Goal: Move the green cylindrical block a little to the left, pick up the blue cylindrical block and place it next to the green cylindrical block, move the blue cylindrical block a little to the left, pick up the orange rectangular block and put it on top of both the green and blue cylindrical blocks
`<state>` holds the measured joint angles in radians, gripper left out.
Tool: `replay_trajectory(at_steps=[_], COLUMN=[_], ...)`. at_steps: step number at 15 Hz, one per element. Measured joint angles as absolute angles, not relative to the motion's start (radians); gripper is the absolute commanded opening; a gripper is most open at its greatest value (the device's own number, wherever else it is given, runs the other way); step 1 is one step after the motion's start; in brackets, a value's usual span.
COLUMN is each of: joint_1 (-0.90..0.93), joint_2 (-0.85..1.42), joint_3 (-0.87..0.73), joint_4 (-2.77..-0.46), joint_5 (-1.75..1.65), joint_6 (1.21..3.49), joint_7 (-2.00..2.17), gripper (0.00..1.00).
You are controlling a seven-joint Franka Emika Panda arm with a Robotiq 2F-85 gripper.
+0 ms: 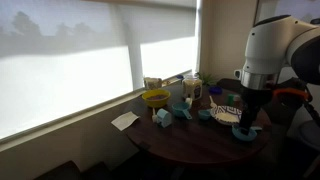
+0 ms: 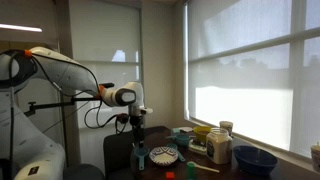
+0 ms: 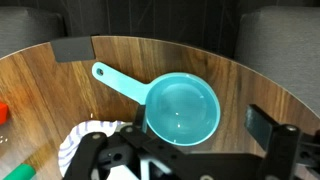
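My gripper [image 3: 180, 150] is open and empty, and it hovers above a teal measuring scoop [image 3: 181, 108] on the round wooden table [image 3: 250, 80]. The gripper also shows in both exterior views [image 1: 250, 118] [image 2: 138, 128], hanging just over the table. The small red-orange block [image 3: 3, 112] lies at the left edge of the wrist view, well away from the jaws. A sliver of something green [image 3: 18, 173] shows at the bottom left, and its shape is cut off. Small blue pieces [image 1: 172, 115] lie near the yellow bowl, too small to tell their shape.
A yellow bowl [image 1: 155, 98] and jars [image 1: 190, 88] stand near the window. A white patterned plate [image 3: 85, 133] lies next to the scoop. In an exterior view there are a dark blue bowl [image 2: 255, 160], a jar [image 2: 220, 148] and the patterned plate [image 2: 163, 156]. A paper [image 1: 125, 120] lies at the table's edge.
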<state>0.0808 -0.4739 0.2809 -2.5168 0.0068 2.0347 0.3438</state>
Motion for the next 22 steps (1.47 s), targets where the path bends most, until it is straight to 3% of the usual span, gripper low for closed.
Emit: replay_trajectory(at_steps=[22], joint_1=[0.044], joint_2=[-0.472], joint_3=[0.261], joint_4=[-2.497], joint_5=[-0.01], joint_6=[2.079], joint_7=[0.435], gripper=[1.0])
